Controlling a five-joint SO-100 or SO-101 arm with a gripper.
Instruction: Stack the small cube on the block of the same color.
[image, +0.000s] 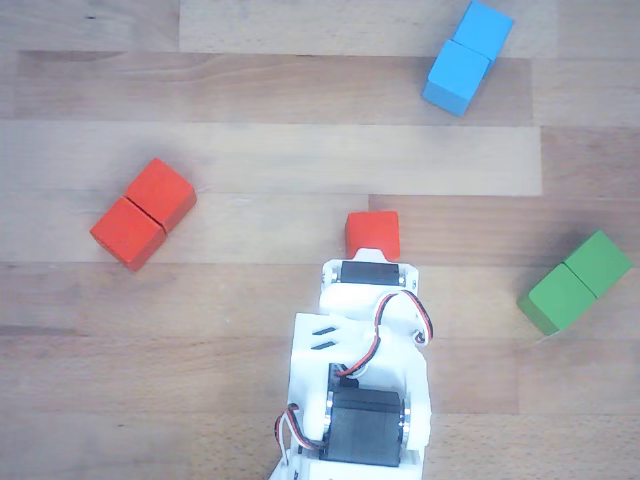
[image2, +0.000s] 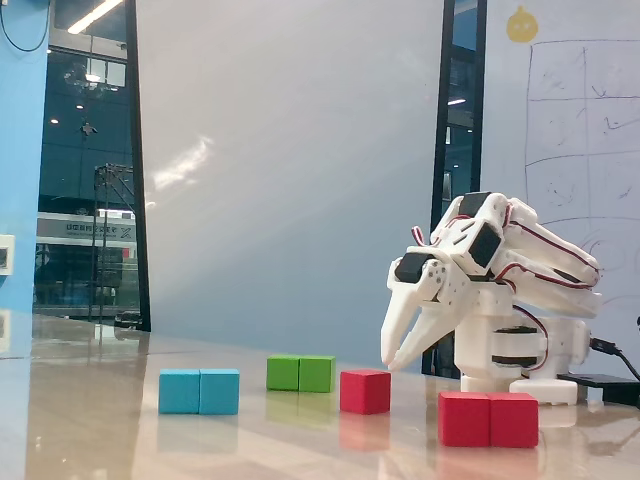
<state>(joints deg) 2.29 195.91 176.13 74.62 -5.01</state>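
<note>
Red block (image2: 489, 419): nearest the fixed camera, lying flat on the surface (image2: 90, 420), a seam across its middle; in the other view (image: 143, 213) it lies at the left, set on a diagonal.
Small cube (image2: 365, 390): red, resting on the surface just behind and left of the red block in the fixed view, apart from it; in the other view (image: 372, 235) it sits near the centre, directly ahead of the arm's front end, well apart from the red block.
Tool (image2: 395, 357): white, two long fingers pointing down and to the left, tips hanging above the surface just right of the small cube and not touching it; the fingers have nothing between them, though the side angle makes any gap hard to judge. In the other view the tips are hidden beneath the wrist.
Arm (image2: 500, 290): white body with black motors and red-and-black wiring, bent forward from its base at the right.
Blue block (image2: 199, 391): two cubes long, left of the small cube in the fixed view; top right in the other view (image: 467, 57).
Green block (image2: 300, 373): two cubes long, farthest back in the fixed view; at the right edge in the other view (image: 576, 281).
Backdrop: pale wall panel (image2: 290, 170), dark glazing at the left, whiteboard (image2: 580, 140) behind the arm.
</note>
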